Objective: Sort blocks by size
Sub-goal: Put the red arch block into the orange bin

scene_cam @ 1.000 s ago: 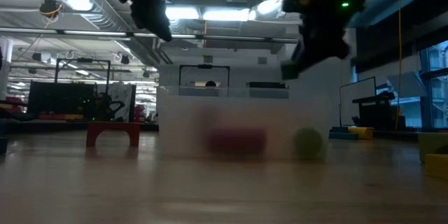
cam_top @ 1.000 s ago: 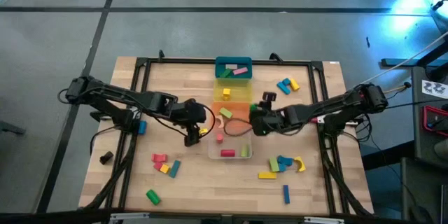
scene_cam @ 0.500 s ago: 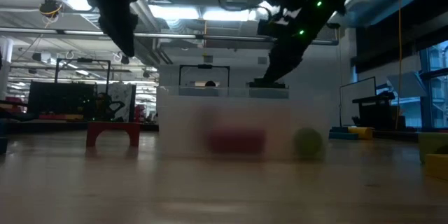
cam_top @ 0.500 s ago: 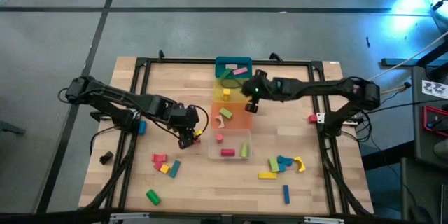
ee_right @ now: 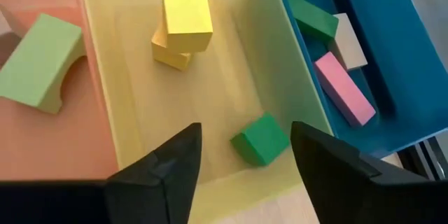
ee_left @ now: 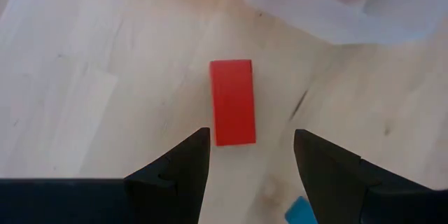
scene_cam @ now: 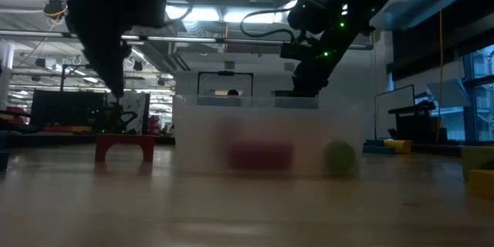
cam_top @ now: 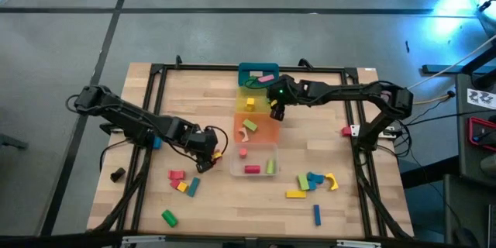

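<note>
My left gripper [cam_top: 205, 159] is open, low over the table just left of the clear bin [cam_top: 236, 169]. A red arch block [ee_left: 232, 101] stands on the wood ahead of its fingertips [ee_left: 248, 150]. My right gripper [cam_top: 275, 112] is open and empty [ee_right: 241, 150], above the yellow bin [ee_right: 133, 126]. That bin holds a green cube [ee_right: 260, 138] and two stacked yellow cubes [ee_right: 183, 24]. The teal bin [ee_right: 392, 63] holds green, tan and pink bars. The orange bin [ee_right: 42, 147] holds a light green arch [ee_right: 42, 59].
The four bins stand in a row from the far edge to the middle [cam_top: 256, 97]. Loose blocks lie near left [cam_top: 182, 182], near right [cam_top: 314, 180] and far right [cam_top: 318, 93]. A red arch [scene_cam: 123, 147] stands left of the clear bin [scene_cam: 255, 135] in the low view.
My right gripper has swung from beside the clear bin toward the far edge and now hangs over the yellow bin. My left gripper has moved a little toward the table's near left.
</note>
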`<state>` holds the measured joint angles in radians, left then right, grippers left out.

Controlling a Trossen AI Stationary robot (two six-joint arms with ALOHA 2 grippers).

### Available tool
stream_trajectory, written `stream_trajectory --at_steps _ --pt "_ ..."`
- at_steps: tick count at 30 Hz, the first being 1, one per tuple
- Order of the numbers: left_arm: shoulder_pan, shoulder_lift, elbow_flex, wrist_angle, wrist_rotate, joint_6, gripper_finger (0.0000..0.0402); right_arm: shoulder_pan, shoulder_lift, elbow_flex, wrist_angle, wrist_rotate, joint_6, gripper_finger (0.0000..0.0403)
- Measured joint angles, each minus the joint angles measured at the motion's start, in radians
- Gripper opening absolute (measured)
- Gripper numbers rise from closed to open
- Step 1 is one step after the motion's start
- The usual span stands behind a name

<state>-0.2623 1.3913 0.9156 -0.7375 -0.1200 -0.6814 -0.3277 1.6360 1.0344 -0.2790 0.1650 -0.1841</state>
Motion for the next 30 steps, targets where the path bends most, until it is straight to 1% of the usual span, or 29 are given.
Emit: stream_trajectory --at_steps 6,10,16,23,30 --pt "0.0 0.038 -0.067 0.102 -0.004 0.001 0.0191 0.0 -0.006 0.0 -0.009 -0.001 0.0 0.0227" --pt "0.001 0.064 -0.096 0.154 -0.02 0.022 0.0191 0.001 -0.05 0.0 -0.016 -0.008 -0.004 0.0225" --pt "0.004 0.067 -0.138 0.24 -0.043 0.056 0.0191 0.001 -0.171 0.0 -0.064 0.004 -0.011 0.0225" --pt "0.015 0.067 -0.19 0.337 -0.061 0.057 0.0191 0.001 -0.316 0.0 -0.151 0.01 -0.031 0.0225" --pt "0.015 0.067 -0.239 0.412 -0.061 0.066 0.0191 0.001 -0.401 0.0 -0.216 0.01 -0.031 0.0225"
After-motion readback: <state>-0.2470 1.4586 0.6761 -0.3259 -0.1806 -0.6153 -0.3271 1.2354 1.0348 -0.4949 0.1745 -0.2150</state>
